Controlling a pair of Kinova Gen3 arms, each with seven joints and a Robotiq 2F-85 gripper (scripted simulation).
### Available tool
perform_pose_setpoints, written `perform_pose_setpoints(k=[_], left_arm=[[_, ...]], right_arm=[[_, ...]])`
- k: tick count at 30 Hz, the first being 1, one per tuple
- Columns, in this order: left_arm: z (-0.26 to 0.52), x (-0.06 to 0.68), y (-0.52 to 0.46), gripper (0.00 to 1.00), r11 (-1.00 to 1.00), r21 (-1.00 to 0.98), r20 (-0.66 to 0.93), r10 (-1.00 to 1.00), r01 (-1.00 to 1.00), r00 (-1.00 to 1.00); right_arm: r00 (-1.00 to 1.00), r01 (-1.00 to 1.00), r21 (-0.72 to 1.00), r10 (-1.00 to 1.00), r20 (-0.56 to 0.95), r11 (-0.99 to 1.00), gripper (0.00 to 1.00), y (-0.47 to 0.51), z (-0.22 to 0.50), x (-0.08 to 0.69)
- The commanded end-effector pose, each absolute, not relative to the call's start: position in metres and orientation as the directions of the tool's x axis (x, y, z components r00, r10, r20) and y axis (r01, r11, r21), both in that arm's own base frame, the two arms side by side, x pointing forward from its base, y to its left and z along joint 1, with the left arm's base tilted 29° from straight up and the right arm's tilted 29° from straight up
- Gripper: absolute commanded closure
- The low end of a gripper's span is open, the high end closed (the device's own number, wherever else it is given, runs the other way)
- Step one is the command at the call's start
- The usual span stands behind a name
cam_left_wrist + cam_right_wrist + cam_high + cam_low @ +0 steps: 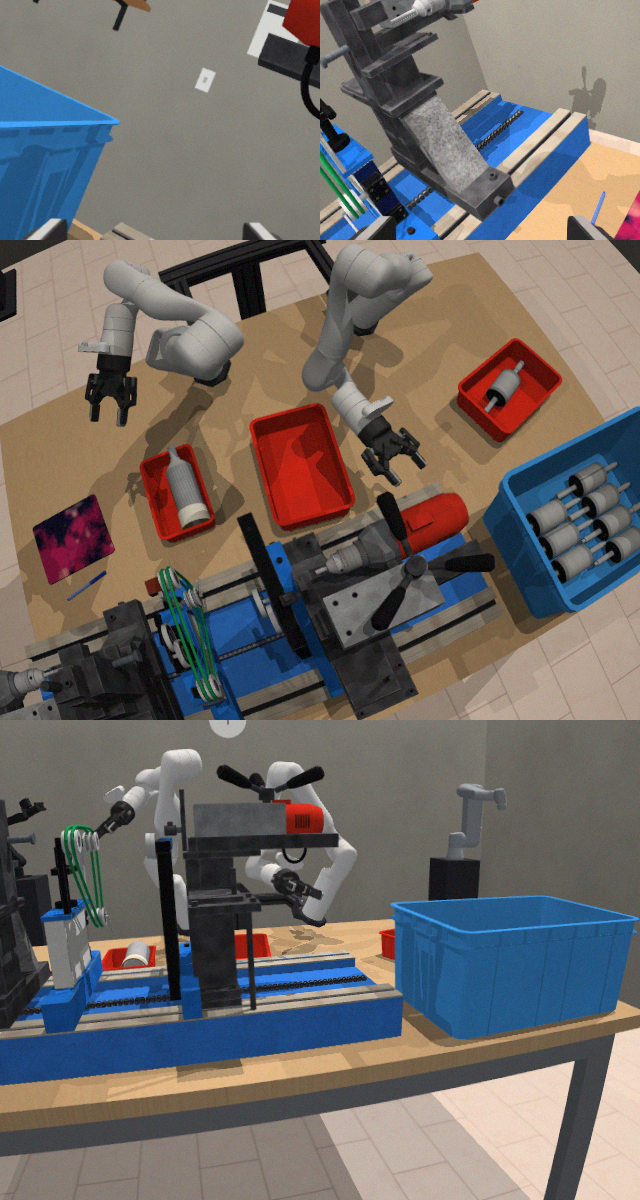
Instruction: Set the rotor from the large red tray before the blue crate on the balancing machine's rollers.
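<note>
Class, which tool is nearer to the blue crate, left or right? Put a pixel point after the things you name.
Left. The left tool (409, 473) (319, 894) (152, 235) hovers near the red motor (436, 521) (305, 818) (306, 22), beside the crate (522, 550) (516, 983) (40, 170); the right tool (107, 420) (102, 829) (477, 232) is toward the table's opposite end.

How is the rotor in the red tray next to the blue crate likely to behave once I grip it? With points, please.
The rotor (504, 386) will probably roll if nudged, since its body is a cylinder lying on its side. It looks stiff and likely heavy for its size, judging by its metallic grey body. The thin shaft ends may make it swing or tilt if gripped there.
</note>
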State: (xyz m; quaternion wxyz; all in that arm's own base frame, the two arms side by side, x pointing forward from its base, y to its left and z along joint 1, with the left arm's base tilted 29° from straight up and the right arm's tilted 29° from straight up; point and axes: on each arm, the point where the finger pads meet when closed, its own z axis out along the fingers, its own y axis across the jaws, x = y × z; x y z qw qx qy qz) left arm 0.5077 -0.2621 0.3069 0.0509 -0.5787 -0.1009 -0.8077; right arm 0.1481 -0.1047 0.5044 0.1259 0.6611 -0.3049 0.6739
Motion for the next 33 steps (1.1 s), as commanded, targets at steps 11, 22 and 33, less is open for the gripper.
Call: perform_pose_setpoints(k=[11, 22, 33], left_arm=[[0.351, 0.491, -0.279, 0.002, -0.974, 0.105, 0.945, 0.036, 0.198, -0.326], [0.386, 0.477, -0.293, 0.002, -0.974, 0.105, 0.945, 0.036, 0.198, -0.326], [0.412, 0.467, -0.303, 0.002, -0.974, 0.105, 0.945, 0.036, 0.198, -0.326]], right_arm=[[-0.094, -0.573, -0.244, -0.233, 0.968, -0.782, 0.002, -0.105, 0.505, 0.148], [-0.094, -0.573, -0.244, -0.233, 0.968, -0.782, 0.002, -0.105, 0.505, 0.148], [-0.094, -0.573, -0.244, -0.233, 0.968, -0.782, 0.002, -0.105, 0.505, 0.148]])
